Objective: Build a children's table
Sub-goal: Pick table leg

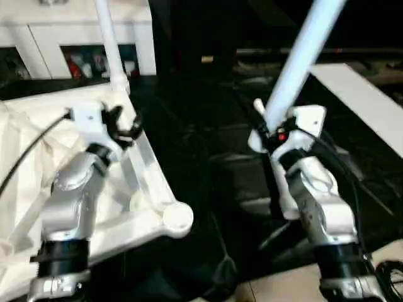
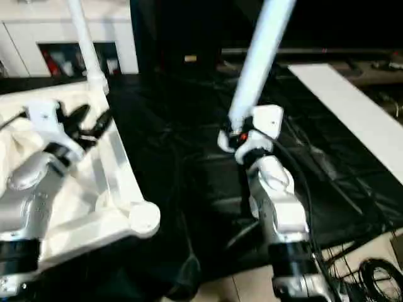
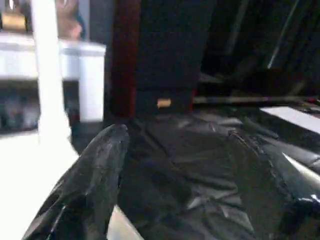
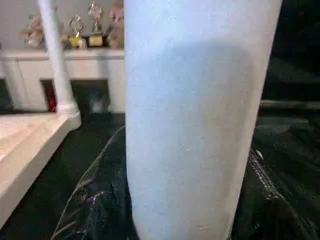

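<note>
The white tabletop (image 1: 148,173) lies upside down at the left, ribs up, with a round corner socket (image 1: 177,217) nearest me. One white leg (image 1: 108,44) stands upright in the far corner socket. My left gripper (image 1: 126,123) hovers open just above the tabletop's right rim, close below that leg, with nothing between its black fingers (image 3: 95,185). My right gripper (image 1: 269,130) is shut on a second leg (image 1: 299,56), holding it near its lower end. That leg tilts up and to the right over the black sheet, apart from the tabletop, and looms close in the right wrist view (image 4: 195,125).
A black sheet (image 1: 208,157) covers the work table between the arms. A flat white board (image 1: 365,100) lies at the right. A white cabinet (image 1: 82,31) stands behind the tabletop, and cables (image 2: 378,277) lie near my right side.
</note>
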Robot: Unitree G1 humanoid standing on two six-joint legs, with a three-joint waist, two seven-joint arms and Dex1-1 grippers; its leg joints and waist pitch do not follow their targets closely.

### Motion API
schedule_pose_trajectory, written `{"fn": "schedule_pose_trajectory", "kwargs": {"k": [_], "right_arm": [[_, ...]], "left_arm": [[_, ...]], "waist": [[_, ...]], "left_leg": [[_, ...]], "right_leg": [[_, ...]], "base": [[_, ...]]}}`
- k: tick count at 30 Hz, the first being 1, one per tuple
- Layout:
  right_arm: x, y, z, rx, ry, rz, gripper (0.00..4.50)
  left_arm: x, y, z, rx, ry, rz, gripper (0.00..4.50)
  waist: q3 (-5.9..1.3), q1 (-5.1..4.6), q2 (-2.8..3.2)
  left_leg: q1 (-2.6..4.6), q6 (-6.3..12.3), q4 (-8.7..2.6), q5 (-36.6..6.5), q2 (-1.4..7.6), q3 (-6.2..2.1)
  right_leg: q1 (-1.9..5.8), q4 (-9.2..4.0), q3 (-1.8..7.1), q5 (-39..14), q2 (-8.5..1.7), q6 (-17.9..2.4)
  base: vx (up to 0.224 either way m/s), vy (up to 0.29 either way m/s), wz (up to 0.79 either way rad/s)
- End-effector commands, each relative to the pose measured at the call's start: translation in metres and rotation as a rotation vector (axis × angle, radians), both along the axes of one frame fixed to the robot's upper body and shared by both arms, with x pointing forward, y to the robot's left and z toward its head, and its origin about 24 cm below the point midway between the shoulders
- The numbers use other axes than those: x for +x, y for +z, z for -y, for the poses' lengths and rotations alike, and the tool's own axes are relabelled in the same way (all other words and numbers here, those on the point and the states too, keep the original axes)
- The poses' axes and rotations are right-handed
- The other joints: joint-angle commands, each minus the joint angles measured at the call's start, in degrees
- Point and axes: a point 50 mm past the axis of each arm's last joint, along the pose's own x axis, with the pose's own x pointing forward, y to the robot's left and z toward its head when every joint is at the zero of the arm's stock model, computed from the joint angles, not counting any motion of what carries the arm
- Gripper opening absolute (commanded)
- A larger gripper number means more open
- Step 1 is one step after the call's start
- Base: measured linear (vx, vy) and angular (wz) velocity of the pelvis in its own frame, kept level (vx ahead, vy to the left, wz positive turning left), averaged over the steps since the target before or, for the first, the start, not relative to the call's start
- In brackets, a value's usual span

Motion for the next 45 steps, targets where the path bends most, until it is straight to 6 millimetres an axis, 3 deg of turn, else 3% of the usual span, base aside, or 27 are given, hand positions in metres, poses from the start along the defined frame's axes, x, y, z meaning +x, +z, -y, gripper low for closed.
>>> {"fn": "schedule_pose_trajectory", "kwargs": {"k": [1,4,5,6,7,9,11,12,13,14,15,16,17,18,19,20,21,22,24,25,26,29,31,32,35,37,45], "right_arm": [[-0.003,-0.002,-0.001,-0.023,0.016,-0.017,1.89],[-0.006,-0.006,-0.002,-0.026,0.011,-0.038,1.89],[-0.007,-0.009,-0.002,-0.031,0.011,-0.051,1.89],[-0.007,-0.009,-0.003,-0.030,0.011,-0.054,1.89],[-0.008,-0.010,-0.003,-0.028,0.012,-0.060,1.89],[-0.008,-0.011,-0.003,-0.034,0.021,-0.070,1.89],[-0.009,-0.012,-0.004,-0.045,0.029,-0.081,1.89],[-0.008,-0.012,-0.004,-0.050,0.033,-0.086,1.89],[-0.008,-0.012,-0.004,-0.053,0.035,-0.087,1.89],[-0.009,-0.013,-0.005,-0.066,0.045,-0.091,1.89],[-0.009,-0.014,-0.006,-0.068,0.052,-0.090,1.89],[-0.010,-0.014,-0.006,-0.059,0.058,-0.090,1.89],[-0.011,-0.016,-0.006,-0.050,0.053,-0.099,1.89],[-0.011,-0.018,-0.006,-0.041,0.044,-0.111,1.89],[-0.011,-0.018,-0.006,-0.041,0.044,-0.111,1.89],[-0.011,-0.021,-0.005,-0.051,0.034,-0.126,1.89],[-0.012,-0.021,-0.005,-0.055,0.034,-0.127,1.89],[-0.012,-0.021,-0.005,-0.057,0.034,-0.128,1.89],[-0.013,-0.018,-0.003,-0.055,0.032,-0.123,1.89],[-0.012,-0.016,-0.002,-0.046,0.028,-0.122,1.89],[-0.010,-0.014,0.001,-0.038,0.026,-0.112,1.89],[-0.010,-0.020,0.004,-0.058,0.021,-0.127,1.89],[-0.010,-0.023,0.005,-0.079,0.019,-0.143,1.89],[-0.011,-0.020,0.005,-0.052,0.026,-0.138,1.89],[-0.009,-0.015,0.009,-0.037,0.003,-0.126,1.89],[-0.007,-0.016,0.012,-0.043,-0.019,-0.130,1.89],[-0.016,-0.020,0.013,-0.047,-0.032,-0.134,1.89]], "left_arm": [[-0.002,-0.001,0.005,0.031,0.007,-0.011,3.51],[-0.005,-0.002,0.006,0.040,0.015,-0.007,3.51],[-0.007,-0.003,0.007,0.039,0.020,-0.005,3.51],[-0.007,-0.004,0.008,0.039,0.021,-0.005,3.51],[-0.009,-0.004,0.008,0.040,0.022,-0.007,3.51],[-0.012,-0.006,0.009,0.045,0.037,-0.013,3.51],[-0.016,-0.007,0.011,0.053,0.038,-0.019,3.51],[-0.018,-0.007,0.011,0.057,0.040,-0.019,3.51],[-0.018,-0.007,0.011,0.058,0.041,-0.019,3.51],[-0.019,-0.008,0.011,0.060,0.044,-0.021,3.51],[-0.020,-0.008,0.012,0.062,0.045,-0.022,3.51],[-0.021,-0.009,0.012,0.074,0.055,-0.029,3.51],[-0.021,-0.011,0.011,0.081,0.066,-0.031,3.51],[-0.021,-0.012,0.010,0.102,0.095,-0.023,3.51],[-0.021,-0.012,0.010,0.102,0.095,-0.023,3.51],[-0.021,-0.013,0.010,0.136,0.102,-0.026,3.51],[-0.022,-0.015,0.011,0.147,0.100,-0.033,3.51],[-0.022,-0.016,0.012,0.154,0.099,-0.037,3.51],[-0.025,-0.017,0.017,0.143,0.080,-0.038,3.51],[-0.025,-0.017,0.019,0.133,0.081,-0.039,3.51],[-0.025,-0.019,0.023,0.124,0.090,-0.048,3.51],[-0.029,-0.025,0.027,0.123,0.085,-0.062,3.51],[-0.032,-0.027,0.028,0.134,0.083,-0.063,3.51],[-0.036,-0.027,0.028,0.142,0.080,-0.078,3.51],[-0.034,-0.023,0.024,0.118,0.119,-0.058,3.51],[-0.029,-0.022,0.025,0.135,0.113,-0.046,3.51],[-0.022,-0.027,0.032,0.133,0.099,-0.034,3.51]], "waist": [[-3.66,-0.64,0.86],[-4.31,-0.92,0.77],[-5.04,-1.16,0.95],[-6.20,-1.61,0.87],[-6.20,-1.61,0.87],[-7.39,-2.34,2.03],[-6.59,-2.42,1.46],[-5.95,-1.91,0.77],[-5.95,-1.91,0.77],[-4.08,-0.61,-1.68],[-1.94,-2.89,-1.67],[-0.94,-2.87,-0.98],[-0.95,-4.45,-0.60],[-2.08,-7.39,3.58],[-2.08,-7.39,3.58],[-0.45,-6.42,4.08],[-0.56,-7.04,5.43],[-0.01,-7.45,4.60],[-3.89,-8.37,-0.40],[-3.89,-8.37,-0.40],[-3.44,-6.37,-0.38],[-1.04,-6.07,-0.38],[-0.95,-6.49,1.09],[-1.69,-7.23,2.99],[-1.76,-5.77,2.45],[-1.38,-4.74,1.86],[-1.73,-3.85,2.59]], "left_leg": [[3.32,-8.28,-5.23,-31.4,2.04,-2.40],[1.21,-5.82,-5.27,-18.8,1.76,-2.04],[-1.40,0.91,-5.85,-8.2,0.51,-3.34],[-1.53,9.67,-4.18,8.5,-0.44,-4.63],[-1.53,9.67,-4.18,8.5,-0.44,-4.63],[-3.08,24.88,-4.84,33.1,-1.44,-8.02],[-4.80,24.17,-8.27,23.8,-1.62,-8.38],[-6.45,17.24,-10.93,5.3,-2.80,-7.12],[-6.45,17.24,-10.93,5.3,-2.80,-7.12],[-2.95,-0.88,3.95,-23.6,-5.69,-3.58],[-1.21,-5.03,18.06,-23.3,-5.41,-6.53],[-2.20,-6.66,17.97,-25.0,-5.28,-6.94],[3.77,-6.35,17.60,-34.4,-4.00,-7.36],[9.05,-7.35,10.44,-55.9,-0.28,-11.44],[9.05,-7.35,10.44,-55.9,-0.28,-11.44],[-0.11,-5.19,-4.71,-65.0,1.46,-13.22],[1.24,-4.08,-4.48,-64.4,0.98,-13.34],[0.89,-4.26,-5.07,-64.9,0.86,-13.39],[1.41,-5.94,-1.20,-37.4,-1.40,-13.80],[1.41,-5.94,-1.20,-37.4,-1.40,-13.80],[0.03,-4.20,2.75,-13.2,-0.87,-11.24],[1.19,-2.25,2.02,-14.9,-0.13,-8.70],[1.56,-4.78,-1.06,-25.2,0.99,-8.94],[0.86,-7.94,-4.62,-36.8,1.62,-9.83],[1.63,-7.46,-4.76,-26.1,1.82,-9.47],[2.74,-7.35,-3.59,-28.2,1.57,-7.67],[5.39,-5.87,-4.23,-38.2,1.95,-6.09]], "right_leg": [[-0.70,-6.60,1.78,-23.4,-2.62,-4.7],[-0.35,-5.29,1.38,-8.8,-1.62,-7.3],[0.88,-3.50,-1.21,3.2,-1.62,-11.1],[-0.49,-1.46,-2.82,18.8,-0.49,-16.2],[-0.49,-1.46,-2.82,18.8,-0.49,-16.2],[-2.91,1.79,-5.34,19.7,1.59,-23.4],[-4.12,3.01,-5.33,7.9,1.94,-22.5],[-4.09,2.97,-5.17,2.3,1.04,-22.1],[-4.09,2.97,-5.17,2.3,1.04,-22.1],[-9.05,-8.99,-3.44,-18.8,-11.41,-21.1],[-11.06,-13.12,-3.92,-41.0,-14.11,-12.6],[-9.39,-12.17,-3.13,-49.6,-11.80,-8.0],[-8.90,-12.78,-7.97,-60.9,-11.68,-2.4],[-9.64,-6.82,-16.65,-43.3,-4.78,2.5],[-9.64,-6.82,-16.65,-43.3,-4.78,2.5],[-1.90,7.45,-8.28,-4.9,0.04,-2.7],[-1.45,8.79,-6.85,-4.6,-0.08,-3.1],[0.63,8.22,-6.06,-6.1,-0.42,-2.9],[6.63,1.78,0.60,-18.5,-5.12,0.5],[6.63,1.78,0.60,-18.5,-5.12,0.5],[7.11,-6.75,2.46,-35.9,-11.84,0.4],[5.93,-10.58,-1.96,-52.3,-10.01,-5.0],[6.26,-9.26,-4.63,-47.3,-6.89,-4.5],[8.23,-5.29,-5.62,-29.6,-4.37,-3.9],[5.92,-5.71,-3.39,-13.3,-5.39,-6.3],[3.78,-8.45,-2.33,-31.0,-6.65,-6.4],[4.99,-10.63,-5.11,-41.6,-4.79,-3.2]], "base": [[0.000,0.000,0.00],[0.000,0.000,0.00],[0.000,0.000,0.00],[0.000,0.000,0.00],[-0.072,-0.017,0.37],[-0.094,-0.032,0.38],[-0.163,-0.076,0.43],[-0.218,-0.088,0.48],[-0.259,-0.075,0.64],[-0.259,-0.075,0.64],[-0.186,-0.022,0.46],[-0.218,0.066,-0.14],[-0.218,0.066,-0.14],[-0.315,0.085,-0.21],[-0.180,0.114,-0.21],[-0.180,0.114,-0.21],[-0.140,0.114,-0.25],[-0.217,0.047,-0.17],[-0.193,0.021,-0.24],[-0.216,-0.047,-0.30],[-0.216,-0.047,-0.30],[-0.189,-0.031,-0.19],[-0.086,0.010,-0.19],[-0.069,0.023,-0.21],[-0.022,0.010,-0.05],[-0.060,-0.006,0.03],[-0.008,-0.001,0.00]]}}
